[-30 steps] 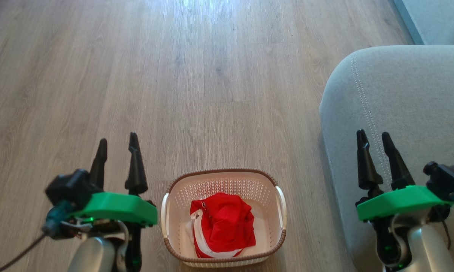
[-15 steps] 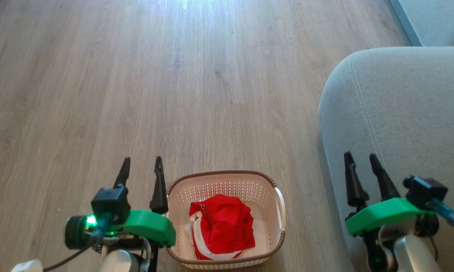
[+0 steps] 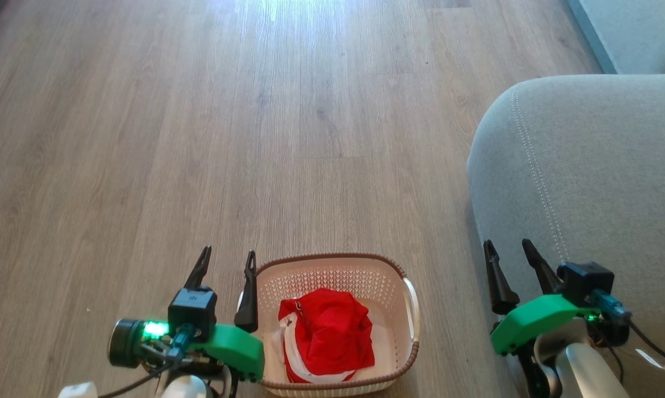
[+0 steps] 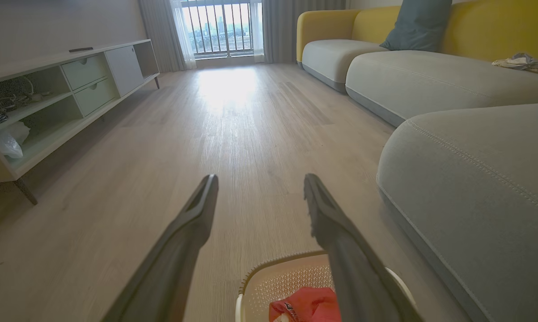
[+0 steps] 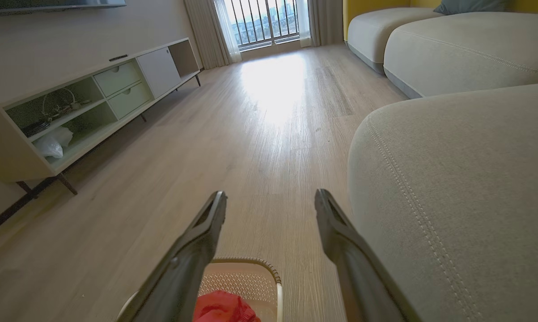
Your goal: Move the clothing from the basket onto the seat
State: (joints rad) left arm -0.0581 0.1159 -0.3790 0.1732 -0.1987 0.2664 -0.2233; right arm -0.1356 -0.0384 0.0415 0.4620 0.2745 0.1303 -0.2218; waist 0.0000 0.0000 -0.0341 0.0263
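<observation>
Both arms have come lower and closer to the basket (image 3: 332,257) over the last second. Left gripper (image 3: 227,255) has swung in from well left of the basket to just beside its left rim. Its inner finger lies against the rim line in the head view; whether they touch, cannot tell. Right gripper (image 3: 506,243) has moved in a little, now over the seat's edge, right of the basket. Head camera shifted a little too. Basket seems not to have shifted on the floor (image 3: 199,138).

Jaws: both pairs spread wide, nothing between them. Wrist views show floor through each gap, with some of the basket and red fabric at the bottom.

Clothing (image 3: 326,331): red heap with white bands, inside the basket, toward its near half, untouched. One garment or more, cannot tell from the bunching.

Seat stands right of the basket, well apart from it. No red fabric on the part that shows.

Progress, as judged: nothing moved across yet. Arms look to be settling in for a first reach. Still to do: go down into the basket, take hold of the fabric, lift it past the rim, carry it right, let go on the seat, then repeat for anything left.
</observation>
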